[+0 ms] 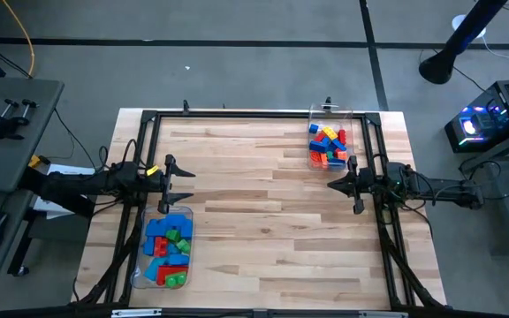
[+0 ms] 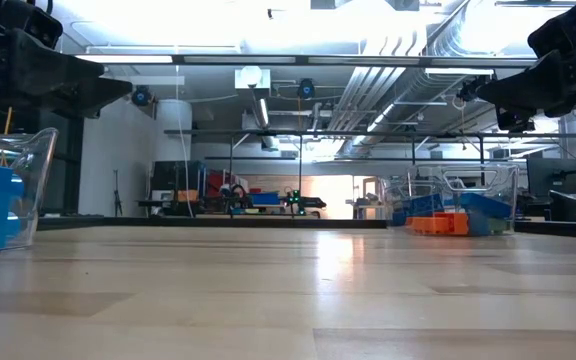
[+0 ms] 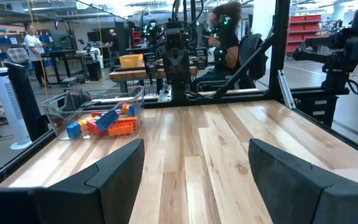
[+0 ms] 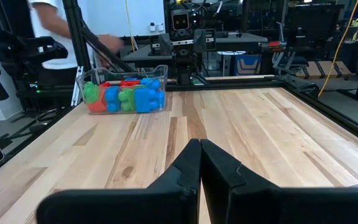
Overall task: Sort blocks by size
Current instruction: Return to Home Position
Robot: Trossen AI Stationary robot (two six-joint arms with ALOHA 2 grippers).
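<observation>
Wood tabletop [image 1: 263,212] holds no strays, small bricks [image 1: 328,146] in the far-right tub [image 1: 350,115], larger bricks [image 1: 168,247] in the near-left tub [image 1: 136,269], so sorting looks done; my left claw [image 1: 184,184] gapes empty, right claw [image 1: 331,185] pinched together.

Left claw [image 1: 187,184] spread wide, right claw [image 1: 332,185] pinched closed.

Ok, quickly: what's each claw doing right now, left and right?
Left claw: open, empty, over the left side of the light wooden table.
Right claw: closed, empty, over its right side.
</observation>
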